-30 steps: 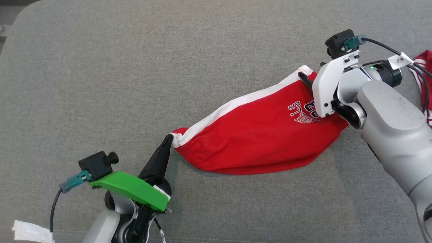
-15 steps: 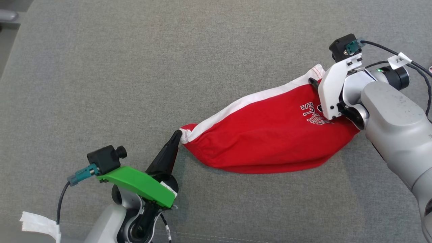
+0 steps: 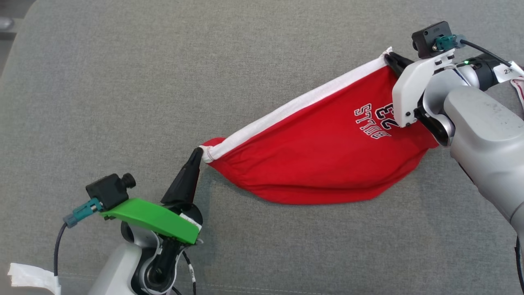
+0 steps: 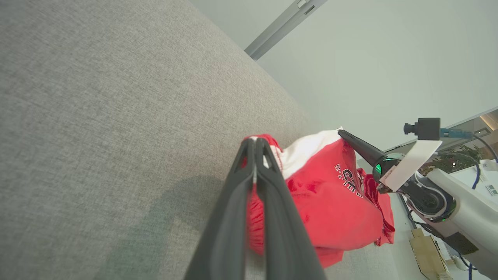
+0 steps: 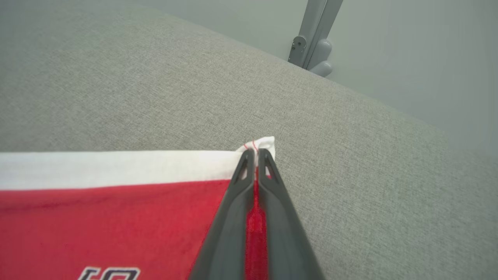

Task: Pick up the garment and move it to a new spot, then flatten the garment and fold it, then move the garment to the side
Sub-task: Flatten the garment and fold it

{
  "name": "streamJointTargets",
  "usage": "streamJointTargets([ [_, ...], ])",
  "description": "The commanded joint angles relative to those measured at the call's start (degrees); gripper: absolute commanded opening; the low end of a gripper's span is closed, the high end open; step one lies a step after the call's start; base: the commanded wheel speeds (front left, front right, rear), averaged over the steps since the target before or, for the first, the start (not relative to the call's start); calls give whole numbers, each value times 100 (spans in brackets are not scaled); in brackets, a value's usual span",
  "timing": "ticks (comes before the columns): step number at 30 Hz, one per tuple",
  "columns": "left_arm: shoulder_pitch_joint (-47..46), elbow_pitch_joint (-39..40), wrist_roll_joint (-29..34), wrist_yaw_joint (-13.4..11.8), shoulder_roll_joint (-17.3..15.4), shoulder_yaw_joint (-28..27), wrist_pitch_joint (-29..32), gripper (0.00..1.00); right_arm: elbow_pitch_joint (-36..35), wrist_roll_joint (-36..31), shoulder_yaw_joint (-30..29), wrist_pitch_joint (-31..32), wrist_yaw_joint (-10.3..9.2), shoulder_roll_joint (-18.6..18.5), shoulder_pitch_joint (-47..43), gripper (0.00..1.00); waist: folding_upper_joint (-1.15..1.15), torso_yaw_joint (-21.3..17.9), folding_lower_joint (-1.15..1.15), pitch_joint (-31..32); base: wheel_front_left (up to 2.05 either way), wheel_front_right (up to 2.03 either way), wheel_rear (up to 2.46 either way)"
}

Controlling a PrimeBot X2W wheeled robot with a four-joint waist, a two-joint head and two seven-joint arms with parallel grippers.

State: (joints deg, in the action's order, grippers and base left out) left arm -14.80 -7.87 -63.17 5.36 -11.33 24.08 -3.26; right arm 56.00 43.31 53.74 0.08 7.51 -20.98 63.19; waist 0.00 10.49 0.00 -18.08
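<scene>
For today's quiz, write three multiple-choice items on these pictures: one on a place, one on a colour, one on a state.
1. Where does the left gripper hold the red garment?
A. the lettering
B. an end of its white band
C. its lower fold

2. What colour is the bracket on the left wrist?
A. green
B. white
C. red

3. How does the right gripper stand?
A. wide open
B. shut on nothing
C. shut on the garment

Key: 1 B, the fingertips meet the white-edged corner. 2 A, it is bright green. 3 C, its fingers pinch the opposite corner.
</scene>
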Motion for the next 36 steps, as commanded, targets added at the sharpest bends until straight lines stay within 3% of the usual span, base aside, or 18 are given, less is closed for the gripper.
streamJointTargets([
  [1, -141, 48, 114, -1, -76, -91, -110, 0, -81, 143, 14, -241, -5, -64, 76, 0, 0, -144, 0, 144, 0, 0, 0],
  [13, -915, 520, 349, -198, -716, -551, 28, 0, -871, 1401, -292, -987, -8, -385, 194, 0, 0, -752, 0, 670, 0, 0, 0],
  [24, -2457, 774, 623, -272, -1328, -546, 916, 0, -1945, 1913, -256, -996, -7, -1045, 537, 0, 0, -1236, 0, 1119, 0, 0, 0],
  [30, -3426, 426, 313, -196, -1193, -468, 1499, 0, -2173, 1959, -352, -781, -7, -1290, 912, 0, 0, -1347, 0, 1086, 0, 0, 0],
  [36, -4379, -285, 86, -124, -914, -299, 1983, 0, -1915, 1943, -516, -720, -7, -1142, 1320, 0, 0, -1406, 0, 705, 0, 0, 0],
])
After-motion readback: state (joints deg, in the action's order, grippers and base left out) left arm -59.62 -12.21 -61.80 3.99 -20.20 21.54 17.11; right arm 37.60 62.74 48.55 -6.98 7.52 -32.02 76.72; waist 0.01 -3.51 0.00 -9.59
